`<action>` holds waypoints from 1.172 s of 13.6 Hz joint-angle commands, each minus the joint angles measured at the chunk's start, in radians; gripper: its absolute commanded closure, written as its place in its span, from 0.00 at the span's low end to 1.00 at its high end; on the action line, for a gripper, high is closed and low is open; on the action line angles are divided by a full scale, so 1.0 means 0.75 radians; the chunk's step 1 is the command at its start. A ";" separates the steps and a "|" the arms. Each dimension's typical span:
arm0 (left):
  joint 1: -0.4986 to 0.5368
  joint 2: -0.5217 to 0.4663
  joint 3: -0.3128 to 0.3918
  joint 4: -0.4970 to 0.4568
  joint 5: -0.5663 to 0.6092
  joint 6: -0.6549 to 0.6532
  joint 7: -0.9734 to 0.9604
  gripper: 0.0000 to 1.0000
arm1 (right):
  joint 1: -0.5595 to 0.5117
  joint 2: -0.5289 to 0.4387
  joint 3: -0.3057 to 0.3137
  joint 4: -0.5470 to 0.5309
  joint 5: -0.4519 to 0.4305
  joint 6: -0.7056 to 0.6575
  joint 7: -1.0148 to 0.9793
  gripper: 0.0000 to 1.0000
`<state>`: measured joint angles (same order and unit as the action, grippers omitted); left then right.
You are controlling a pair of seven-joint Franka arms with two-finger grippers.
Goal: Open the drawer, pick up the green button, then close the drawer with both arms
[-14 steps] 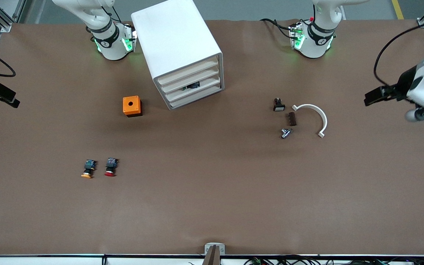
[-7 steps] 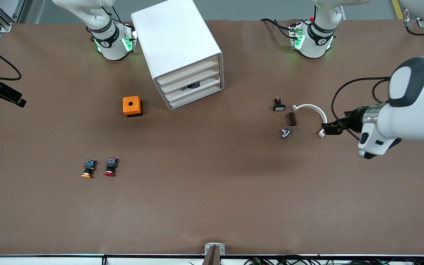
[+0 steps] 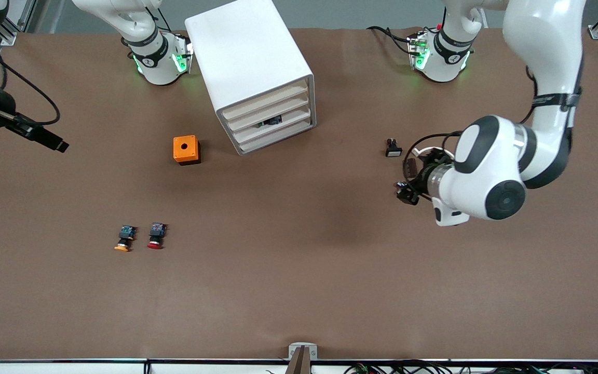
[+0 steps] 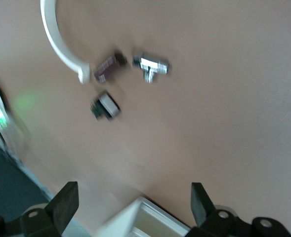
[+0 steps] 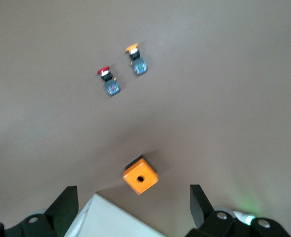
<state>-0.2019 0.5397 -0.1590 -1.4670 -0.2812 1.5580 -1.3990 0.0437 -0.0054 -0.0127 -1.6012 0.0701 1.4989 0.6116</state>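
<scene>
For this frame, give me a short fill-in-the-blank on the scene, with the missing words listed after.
1. All four drawers of the white cabinet are ____.
2. The box beside the cabinet is ____ in color.
3. The left hand is over the small parts, and its fingers are ____.
4. The orange-capped button lies beside a button with a ____ cap.

Missing words: closed; orange; open; red

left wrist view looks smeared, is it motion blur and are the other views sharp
Left wrist view: yes, streaky motion blur on the white curved plastic clip and the chrome T-shaped fitting. Right wrist view: milder softness, the orange square box still reads clearly. Front view: sharp, with green glow at both arm bases.
</scene>
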 commanded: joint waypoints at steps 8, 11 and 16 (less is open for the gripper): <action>-0.201 0.280 0.003 0.033 -0.383 0.350 -0.793 0.01 | 0.111 -0.013 -0.004 -0.078 0.150 -0.015 0.461 0.00; -0.205 0.307 0.005 0.035 -0.502 0.350 -0.910 0.05 | 0.146 -0.007 -0.004 -0.080 0.150 -0.017 0.547 0.00; -0.242 0.336 0.003 0.019 -0.580 0.340 -1.118 0.05 | 0.232 -0.001 -0.004 -0.109 0.156 0.006 0.671 0.00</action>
<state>-0.3624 0.7796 -0.1607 -1.4626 -0.6949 1.8211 -2.1725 0.1798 -0.0002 -0.0095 -1.6736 0.1700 1.4911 1.0583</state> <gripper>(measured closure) 0.044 0.000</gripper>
